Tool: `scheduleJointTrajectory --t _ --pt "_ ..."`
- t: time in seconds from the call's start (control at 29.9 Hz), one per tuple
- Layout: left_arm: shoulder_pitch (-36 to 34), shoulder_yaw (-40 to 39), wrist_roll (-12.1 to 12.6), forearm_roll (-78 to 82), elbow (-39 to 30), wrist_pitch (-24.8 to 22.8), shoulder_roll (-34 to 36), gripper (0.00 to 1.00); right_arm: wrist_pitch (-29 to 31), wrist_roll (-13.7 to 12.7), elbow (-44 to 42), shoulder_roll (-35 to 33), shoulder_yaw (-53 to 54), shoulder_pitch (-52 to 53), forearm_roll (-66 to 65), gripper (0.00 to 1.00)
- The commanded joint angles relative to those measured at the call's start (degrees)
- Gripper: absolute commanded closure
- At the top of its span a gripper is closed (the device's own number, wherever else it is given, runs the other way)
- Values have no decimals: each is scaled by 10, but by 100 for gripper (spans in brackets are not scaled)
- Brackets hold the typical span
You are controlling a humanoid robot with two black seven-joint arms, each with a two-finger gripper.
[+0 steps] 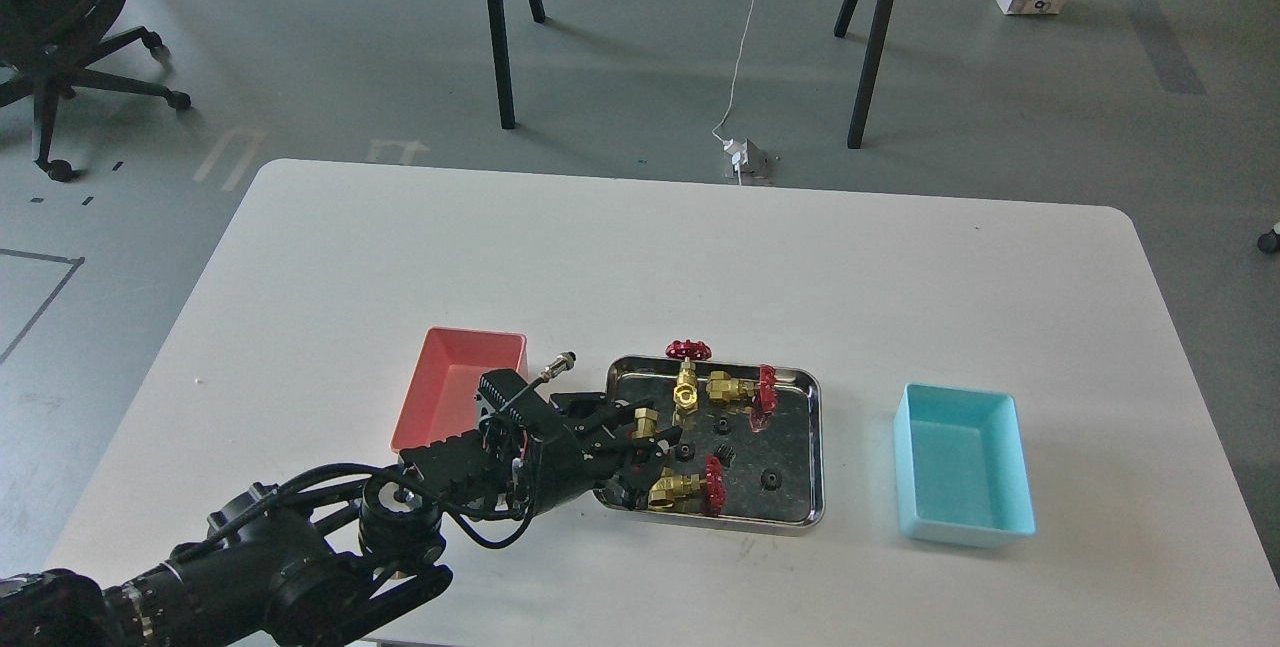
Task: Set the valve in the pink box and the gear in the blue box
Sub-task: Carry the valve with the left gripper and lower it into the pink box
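My left gripper (638, 437) reaches over the left end of the steel tray (814, 447). Its fingers are closed around a brass valve (643, 417), whose red handwheel is hidden. Three more valves lie in the tray: one at the back (687, 385), one beside it (738, 388), one at the front (686, 487). Several tiny black gears (770, 477) lie between them. The pink box (450, 382) stands left of the tray, partly behind my wrist. The blue box (960, 462) stands to the right and holds nothing. My right gripper is out of view.
The tray and both boxes sit in a row across the middle of the white table (640, 257). Beyond the table's far edge are stand legs, cables and an office chair on the floor.
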Motion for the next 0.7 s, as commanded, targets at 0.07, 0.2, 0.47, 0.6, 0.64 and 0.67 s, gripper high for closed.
scheduleJointTrajectory --t 0.07,0.2,0.47,0.6,0.64,0.67 --pt "-11 -80 12 0 -96 -23 43 87 1 0 0 1 0 -1 0 1" --pt "-12 -109 35 0 -171 -66 122 87 1 0 -5 3 0 6 -1 1" --pt "-5 -130 53 -10 -208 -53 246 88 1 0 -13 12 -1 16 -1 1" --pt "-3 -128 54 -11 -210 -53 270 88 1 0 -13 12 -1 16 -1 1" --pt "2 -126 54 -11 -210 -53 271 88 1 0 -14 12 -1 16 -1 1" --pt "6 -125 54 -11 -209 -53 271 88 1 0 -16 12 -1 16 -1 1"
